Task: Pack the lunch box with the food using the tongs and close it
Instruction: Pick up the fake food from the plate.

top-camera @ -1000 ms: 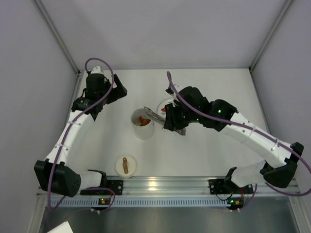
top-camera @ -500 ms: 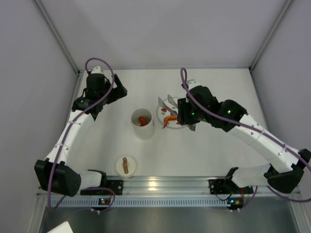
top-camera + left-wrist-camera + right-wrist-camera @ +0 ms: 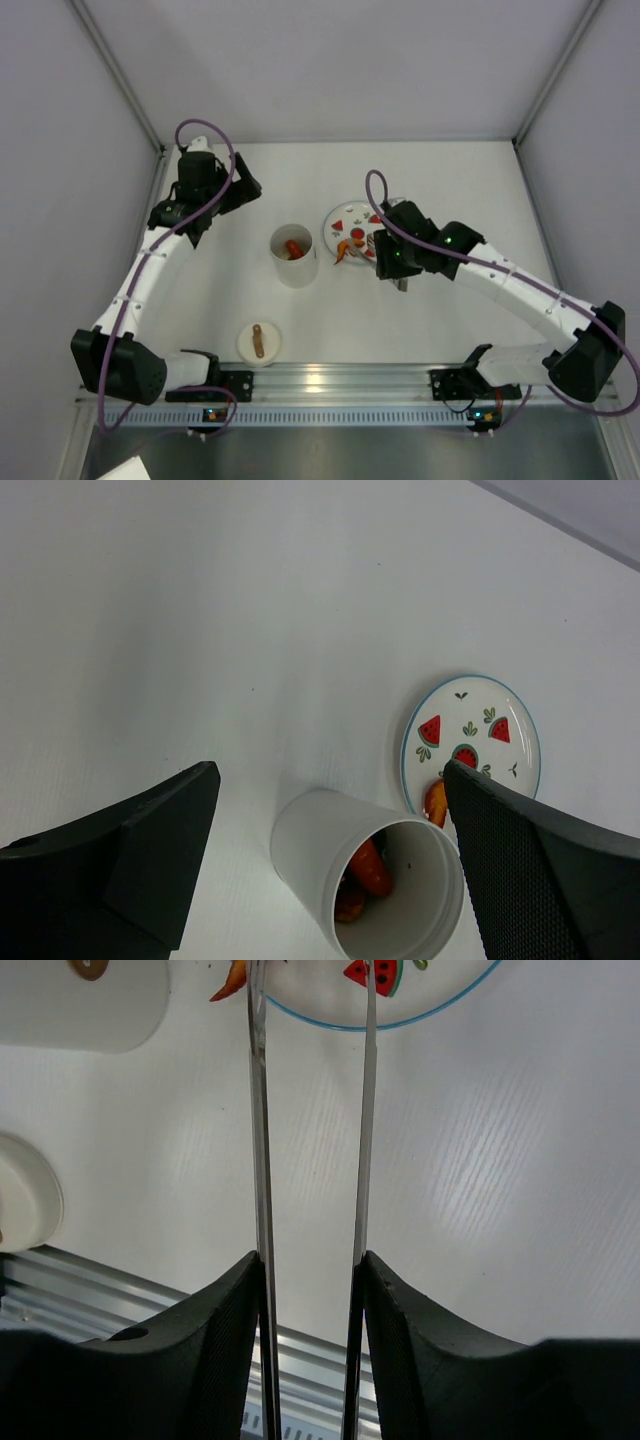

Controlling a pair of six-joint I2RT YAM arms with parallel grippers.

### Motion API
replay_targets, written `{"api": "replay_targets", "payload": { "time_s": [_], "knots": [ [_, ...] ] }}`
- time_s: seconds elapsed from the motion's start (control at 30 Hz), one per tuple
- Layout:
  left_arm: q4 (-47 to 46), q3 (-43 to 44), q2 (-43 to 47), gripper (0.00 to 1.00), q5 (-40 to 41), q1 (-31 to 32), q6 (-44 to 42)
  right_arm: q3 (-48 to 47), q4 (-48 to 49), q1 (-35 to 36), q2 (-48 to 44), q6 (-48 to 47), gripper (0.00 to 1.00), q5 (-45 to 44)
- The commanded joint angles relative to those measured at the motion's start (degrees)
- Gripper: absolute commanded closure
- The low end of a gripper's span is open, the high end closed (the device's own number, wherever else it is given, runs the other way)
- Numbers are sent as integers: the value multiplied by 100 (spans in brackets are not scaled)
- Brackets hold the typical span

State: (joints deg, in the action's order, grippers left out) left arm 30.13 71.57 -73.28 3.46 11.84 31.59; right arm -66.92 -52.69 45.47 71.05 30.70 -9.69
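Observation:
The lunch box [image 3: 294, 257] is a white cup standing open left of the plate, with red and orange food [image 3: 368, 866] inside it. Its round lid [image 3: 258, 342] with a brown strap lies near the front rail. My right gripper [image 3: 310, 1260] is shut on the tongs [image 3: 261, 1110], whose two slim arms stand a little apart and reach to the plate's near left edge. An orange strip [image 3: 343, 252] lies there, just left of the left tong arm. My left gripper [image 3: 328, 780] hangs open and empty behind the cup.
A flat white plate [image 3: 352, 222] with red watermelon marks sits right of the cup, with small food pieces on it. A metal rail [image 3: 320, 385] runs along the near edge. Grey walls close in the table on three sides.
My right arm has drawn the tongs back from over the cup to the plate, and their tips now sit at the orange strip. The left arm has not moved.

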Motion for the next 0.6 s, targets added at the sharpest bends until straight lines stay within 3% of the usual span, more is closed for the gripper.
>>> {"api": "replay_targets", "payload": {
  "time_s": [0.0, 0.57],
  "knots": [
    [-7, 94, 94, 1, 40, 21, 5, 90, 846, -196, 84, 147, 57, 371],
    [2, 94, 112, 1, 67, 21, -4, 39, 1463, -803, 981, -73, 57, 873]
  ]
}}
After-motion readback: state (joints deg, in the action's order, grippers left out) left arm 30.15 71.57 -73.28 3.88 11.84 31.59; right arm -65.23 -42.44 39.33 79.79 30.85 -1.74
